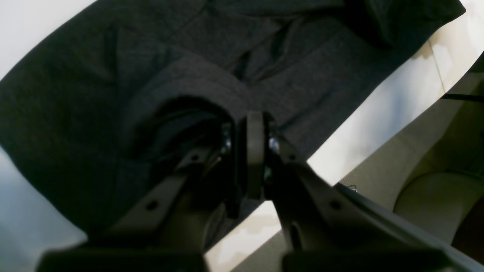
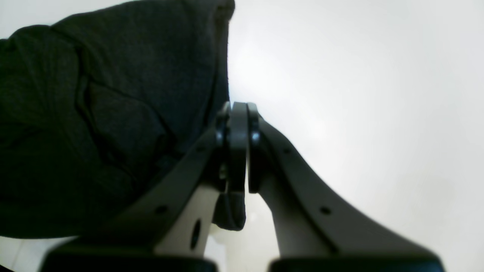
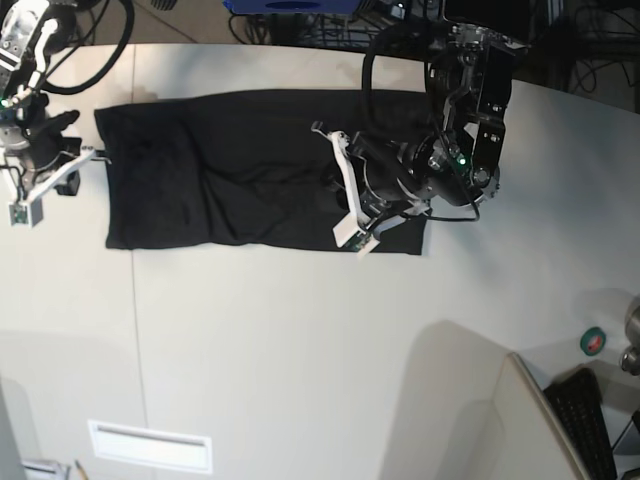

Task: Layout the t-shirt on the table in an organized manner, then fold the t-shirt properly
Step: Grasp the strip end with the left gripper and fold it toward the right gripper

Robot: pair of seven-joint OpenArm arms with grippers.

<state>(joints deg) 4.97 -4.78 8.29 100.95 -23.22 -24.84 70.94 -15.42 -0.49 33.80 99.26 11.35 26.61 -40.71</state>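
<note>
While the black t-shirt (image 3: 230, 170) is lying stretched out as a long dark band across the far half of the off-white tabletop (image 3: 300, 350), both arms are working at its opposite ends. The left pincer (image 1: 254, 151), seen on the right of the base view, is starting to open its jaws above a raised ridge of the cloth near the shirt's end, and the wrist view is showing fabric bunching up and arching below the fingers (image 1: 255, 158). The bulky black left arm (image 3: 455, 130) is leaning over that end of the garment and hiding part of it from the overhead camera, with a white bracket (image 3: 348, 195) jutting out across the cloth. The right pincer (image 2: 238, 151), at the far left of the base view, is hovering above the shirt's other edge with its jaws pressed together, holding nothing. A thin dark seam (image 3: 133, 330) is running down the tabletop. A small white vent panel (image 3: 150, 446) is lying near the front edge, well apart from the shirt. A keyboard (image 3: 590, 420) and a small green-topped object (image 3: 592, 342) are sitting off the lower right corner, and cables (image 3: 300, 25) are trailing behind the far edge.
</note>
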